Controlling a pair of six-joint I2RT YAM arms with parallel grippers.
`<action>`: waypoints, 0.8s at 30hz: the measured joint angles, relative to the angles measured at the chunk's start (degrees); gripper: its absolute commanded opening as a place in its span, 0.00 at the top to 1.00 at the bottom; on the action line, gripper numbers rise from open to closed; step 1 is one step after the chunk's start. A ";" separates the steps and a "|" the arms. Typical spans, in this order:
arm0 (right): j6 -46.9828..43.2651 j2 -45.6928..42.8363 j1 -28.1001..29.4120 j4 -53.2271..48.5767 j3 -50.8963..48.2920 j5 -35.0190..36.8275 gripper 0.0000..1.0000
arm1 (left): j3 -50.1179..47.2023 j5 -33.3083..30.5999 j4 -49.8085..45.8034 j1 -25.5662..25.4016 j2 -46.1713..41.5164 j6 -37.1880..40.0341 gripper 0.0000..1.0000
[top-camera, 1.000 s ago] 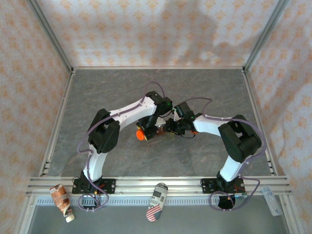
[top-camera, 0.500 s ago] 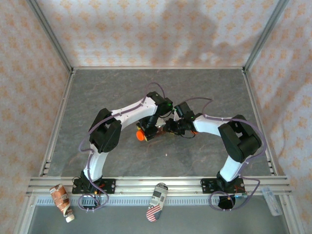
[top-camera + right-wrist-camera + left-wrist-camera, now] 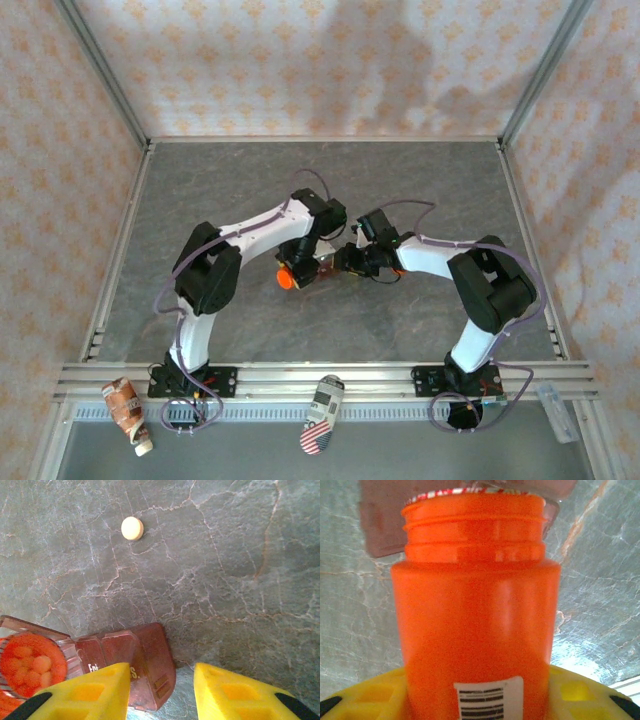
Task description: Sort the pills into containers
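My left gripper (image 3: 476, 692) is shut on the bright orange bottle (image 3: 475, 605), which lies tipped with its open mouth against the red-brown container (image 3: 382, 527). From above, the bottle (image 3: 287, 278) sits at mid-table beside the left gripper (image 3: 302, 266). My right gripper (image 3: 161, 680) is open just above the container (image 3: 147, 662); its left finger (image 3: 95, 692) overlaps the box and its right finger (image 3: 235, 692) is over bare table. Several pills (image 3: 31, 665) show inside the bottle's mouth. One pale pill (image 3: 132, 528) lies loose on the table beyond the box.
Grey marbled table (image 3: 420, 190) inside patterned walls and a metal frame. On the near rail lie a crumpled brown packet (image 3: 127, 410), a flag-patterned object (image 3: 322, 413) and a clear item (image 3: 557, 410). Both arms crowd the table's middle.
The left arm has swung slightly to the left while the bottle stays at the container. The right arm has hardly moved.
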 measured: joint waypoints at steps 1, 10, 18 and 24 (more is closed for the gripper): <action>0.00 0.00 0.00 0.00 0.00 0.02 0.62 | -0.33 0.11 0.48 0.28 -0.70 0.00 1.00; 0.02 -0.07 0.00 -0.48 0.00 0.11 0.62 | -3.02 0.37 4.28 1.33 -4.02 0.00 1.00; 0.04 -0.68 0.00 -1.57 0.00 0.74 0.62 | -4.96 1.81 6.47 1.44 -5.95 0.02 1.00; 0.04 -1.68 0.00 -2.56 0.00 1.09 0.62 | -5.57 2.71 7.91 1.81 -8.46 0.00 1.00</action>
